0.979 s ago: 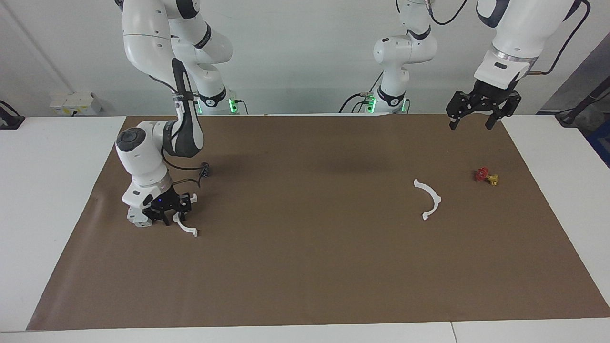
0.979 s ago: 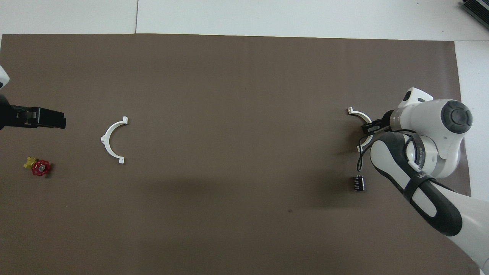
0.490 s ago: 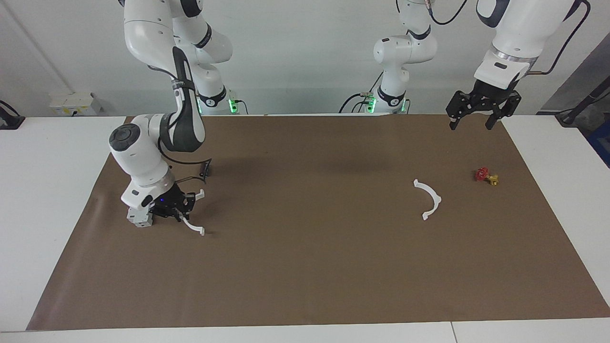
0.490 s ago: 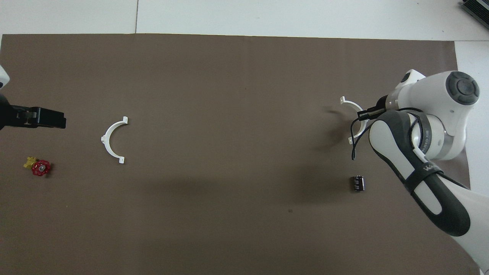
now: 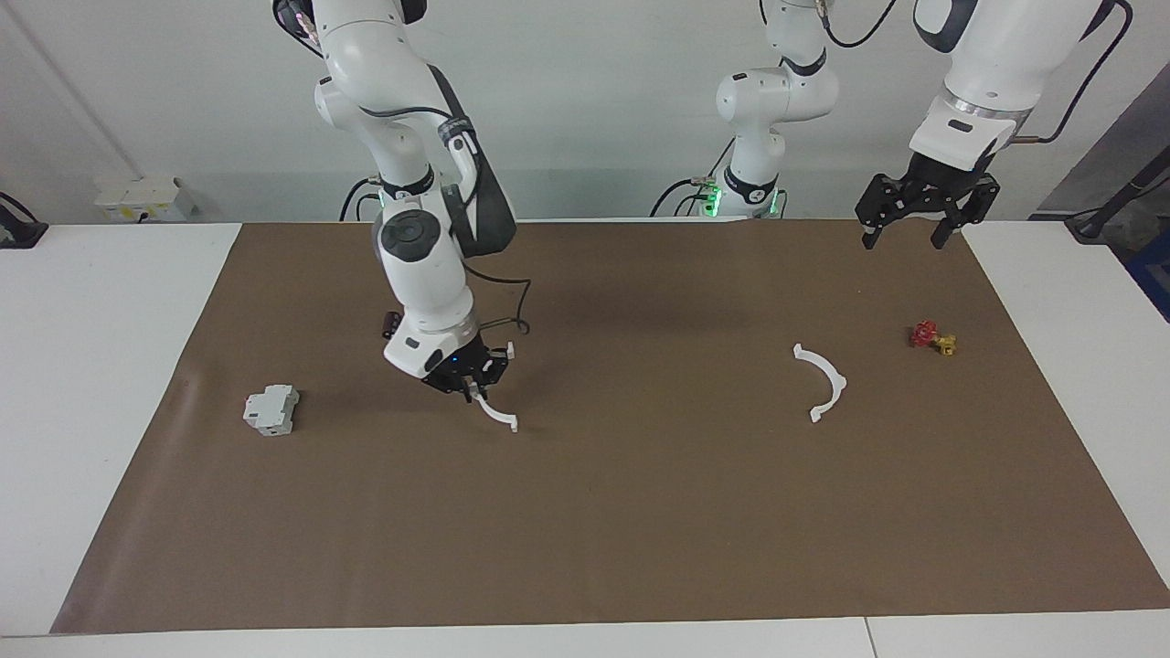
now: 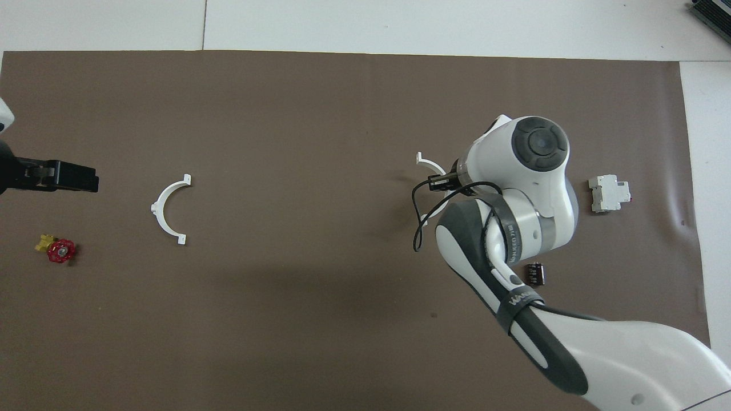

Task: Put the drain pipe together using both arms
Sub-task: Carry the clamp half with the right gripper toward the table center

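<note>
- Fingers of the right gripper (image 5: 471, 382) are clamped on 1 half-ring arc (image 5: 496, 413), left of centre in the facing view; the arc hangs from the fingertips clear of the brown mat (image 5: 585, 512).
- Fingers of the left gripper (image 5: 914, 224) stand apart and hold nothing; this gripper waits in the air at the upper right of the facing view, over the mat's edge by the robots.
- Second half-ring arc (image 5: 824, 382) lies flat on the mat, right of centre in the facing view and at centre left of the overhead view (image 6: 167, 211). It is untouched and well apart from both grippers.
- Progress, as a judgement: early. 1 of 2 halves is picked up; the other is not yet grasped, and the 2 halves are not yet brought together or joined at their end tabs.
- Remaining steps, as a judgement: the left gripper takes the lying arc, both arcs are aligned tab to tab, then pressed into 1 ring.
- Other items on the mat: a grey-white block (image 5: 271, 409) at centre right, a red and yellow valve piece (image 5: 932, 337) at lower left, and a small black cylinder (image 6: 535, 274) at lower right of the overhead view.
- Writing: lettering on the right arm's dark forearm band (image 6: 517, 297) in the overhead view is too small to read. No other label is legible.
</note>
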